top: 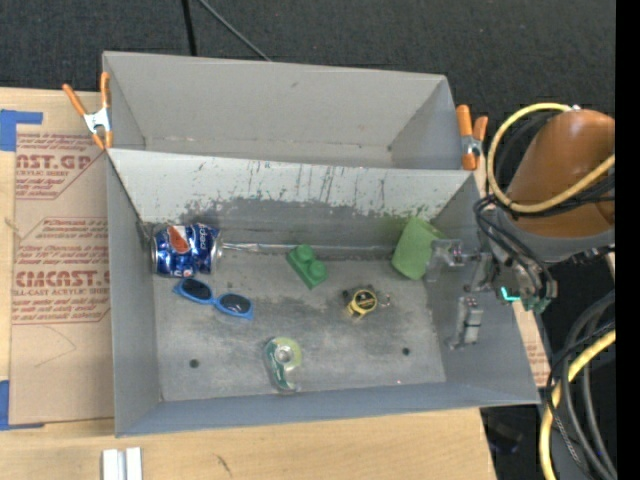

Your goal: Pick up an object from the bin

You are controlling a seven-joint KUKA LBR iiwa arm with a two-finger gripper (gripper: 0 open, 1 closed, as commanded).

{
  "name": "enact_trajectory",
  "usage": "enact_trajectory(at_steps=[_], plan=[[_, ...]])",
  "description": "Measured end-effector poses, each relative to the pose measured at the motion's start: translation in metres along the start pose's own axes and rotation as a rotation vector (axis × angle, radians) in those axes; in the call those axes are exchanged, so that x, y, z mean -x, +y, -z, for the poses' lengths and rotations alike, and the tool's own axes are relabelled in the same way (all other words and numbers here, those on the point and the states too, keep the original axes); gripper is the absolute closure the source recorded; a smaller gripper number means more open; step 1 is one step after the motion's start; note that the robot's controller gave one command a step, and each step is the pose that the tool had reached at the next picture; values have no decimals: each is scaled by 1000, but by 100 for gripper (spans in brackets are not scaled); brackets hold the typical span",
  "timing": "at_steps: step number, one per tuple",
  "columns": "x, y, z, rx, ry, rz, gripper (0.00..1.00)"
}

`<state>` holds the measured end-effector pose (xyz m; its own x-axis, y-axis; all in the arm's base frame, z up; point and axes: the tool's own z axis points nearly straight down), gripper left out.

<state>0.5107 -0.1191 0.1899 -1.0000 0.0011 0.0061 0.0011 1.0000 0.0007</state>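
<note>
**Q:** How far is the pick in the grey bin (pixel 300 98) getting?

**A:** It is barely starting, and everything is lying on the floor. The gripper (pixel 466 320) is hanging by the right wall, seemingly carrying nothing. How wide it is standing cannot be told.

**Q:** What is sitting nearest?

**A:** The pale green block (pixel 413 248), leaning just up-left of it. The yellow-black tape measure (pixel 362 303) is lying farther left.

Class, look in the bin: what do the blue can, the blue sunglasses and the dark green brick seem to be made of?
Can: thin metal, probably aluminium, with glossy printed skin; its side looks dented. Sunglasses: likely plastic, shiny blue frame, dark lenses. Brick: seemingly moulded plastic, even green, studs on top.
</note>
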Motion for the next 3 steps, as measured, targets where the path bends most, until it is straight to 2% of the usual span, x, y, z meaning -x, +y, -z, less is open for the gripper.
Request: enact_trajectory(at_steps=[1,2,3], plan=[[39,74,-106,3,-2,83,0],[40,71,-101,0,-7,79,100],[60,73,-115,-2,-13,1175,100]])
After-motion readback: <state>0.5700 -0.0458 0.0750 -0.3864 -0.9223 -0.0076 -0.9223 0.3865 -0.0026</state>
